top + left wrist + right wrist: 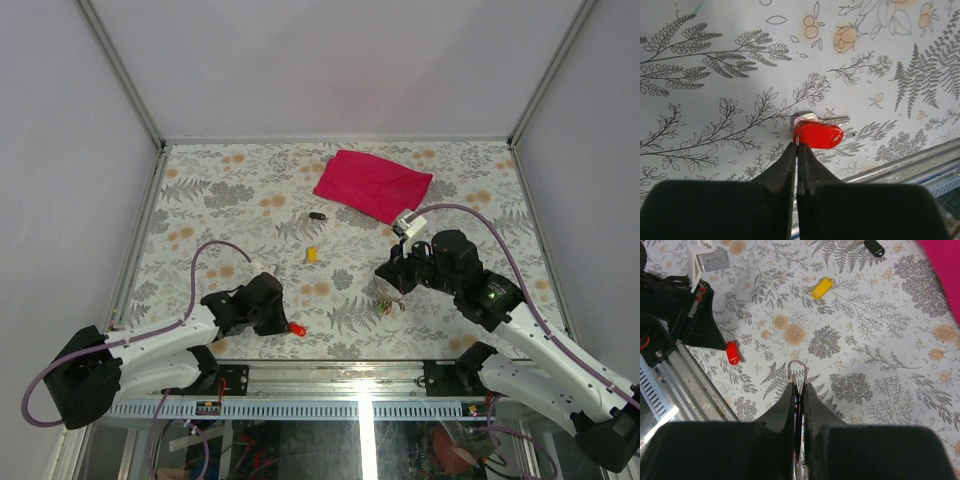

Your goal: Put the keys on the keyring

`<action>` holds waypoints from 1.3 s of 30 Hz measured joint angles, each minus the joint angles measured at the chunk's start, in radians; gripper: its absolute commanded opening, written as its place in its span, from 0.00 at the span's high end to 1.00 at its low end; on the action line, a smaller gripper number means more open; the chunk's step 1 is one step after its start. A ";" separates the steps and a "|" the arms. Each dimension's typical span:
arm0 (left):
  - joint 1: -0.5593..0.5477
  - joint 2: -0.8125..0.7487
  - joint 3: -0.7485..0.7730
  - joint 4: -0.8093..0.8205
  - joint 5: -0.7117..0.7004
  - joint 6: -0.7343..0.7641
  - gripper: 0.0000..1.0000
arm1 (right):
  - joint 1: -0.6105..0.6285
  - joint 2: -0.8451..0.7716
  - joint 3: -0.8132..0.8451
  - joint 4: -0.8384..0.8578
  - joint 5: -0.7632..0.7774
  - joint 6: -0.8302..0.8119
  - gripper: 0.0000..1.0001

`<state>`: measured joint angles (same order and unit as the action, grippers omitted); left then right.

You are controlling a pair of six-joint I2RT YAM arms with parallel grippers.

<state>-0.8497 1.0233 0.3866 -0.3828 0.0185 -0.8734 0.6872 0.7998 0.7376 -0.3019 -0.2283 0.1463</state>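
Left claw (796,146) clenched, tips against the edge of small red plastic-headed key (818,136), silver blade, flat on floral worktop (715,40) near its front edge. Right claw (799,386) clamps thin silver wire keyring (797,367). Yellow plastic-headed key (821,287) lies mid-worktop, apart.

The desk (230,190) lies open across the left and upper middle of the top view; a magenta cloth (372,184) fills the upper right. Mid-frame lie a black key (318,215) and the yellow key (312,254). The red key (297,327) sits just beside the left end effector (284,320), and the right end effector (799,386) with the keyring (384,302) blocks right of centre.
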 measured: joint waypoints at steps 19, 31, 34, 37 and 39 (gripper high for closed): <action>-0.080 0.094 0.492 -0.094 -0.092 0.407 1.00 | 0.000 -0.034 0.002 0.023 0.028 -0.071 1.00; -0.227 0.199 0.617 -0.035 -0.221 0.859 1.00 | 0.000 -0.047 0.065 0.016 -0.003 -0.103 1.00; -0.230 0.178 0.617 -0.002 -0.232 0.939 1.00 | 0.000 -0.046 0.068 0.013 -0.027 -0.089 1.00; -0.231 0.142 0.617 0.031 -0.232 0.995 1.00 | 0.000 -0.042 0.068 0.013 -0.045 -0.073 1.00; -0.230 0.109 0.615 0.054 -0.221 1.023 1.00 | 0.000 -0.039 0.068 0.013 -0.055 -0.063 1.00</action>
<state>-1.0801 1.1324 1.0012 -0.3286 -0.2024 0.1497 0.6872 0.7612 0.8051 -0.2893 -0.2829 0.0837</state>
